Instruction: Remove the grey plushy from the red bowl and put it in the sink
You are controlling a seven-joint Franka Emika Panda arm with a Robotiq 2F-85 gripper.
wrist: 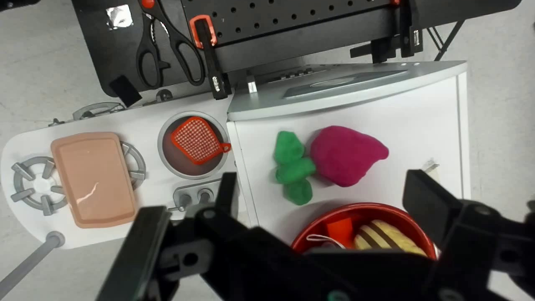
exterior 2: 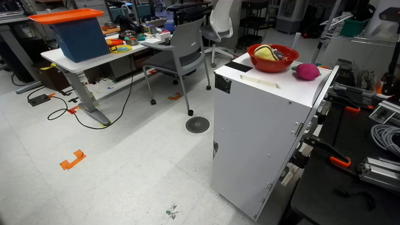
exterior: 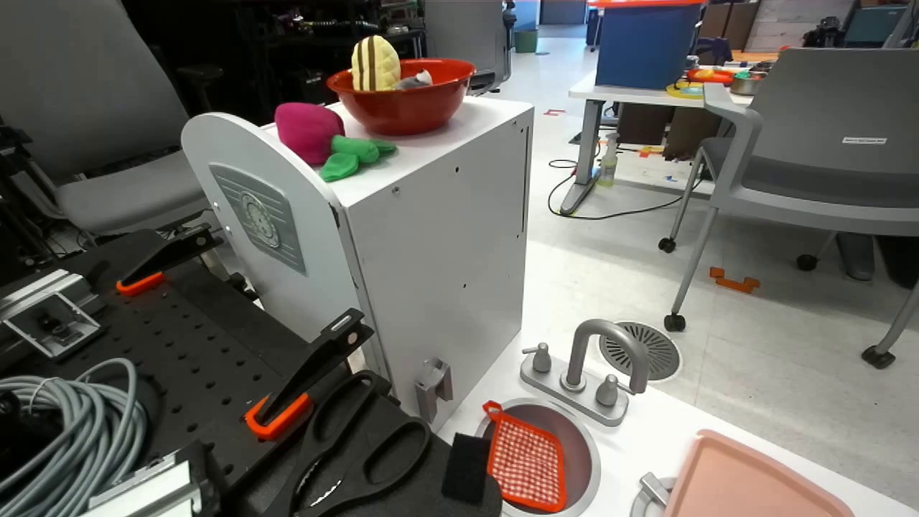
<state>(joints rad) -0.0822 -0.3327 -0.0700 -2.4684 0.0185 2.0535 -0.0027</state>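
The grey plushy (exterior: 415, 81) lies in the red bowl (exterior: 409, 109), beside a yellow striped plush (exterior: 384, 64). The grey plushy (exterior 2: 279, 55) and the red bowl (exterior 2: 270, 65) show in both exterior views. In the wrist view the red bowl (wrist: 368, 205) is partly hidden behind the gripper, and only a bit of the grey plushy (wrist: 329, 245) shows by a white loop. The sink (exterior: 591, 467) is a round grey basin holding an orange-red checked mitt (exterior: 530, 463); it also shows in the wrist view (wrist: 162, 146). My gripper (wrist: 321, 188) is open and empty above the bowl, outside both exterior views.
A pink plush with green leaves (wrist: 345, 154) lies beside the bowl on the white cabinet (exterior: 445, 215). A faucet (exterior: 607, 345) stands at the sink. A pale pink tray (wrist: 94, 179) covers part of the stove burners. A black table with clamps and scissors (wrist: 161, 50) adjoins.
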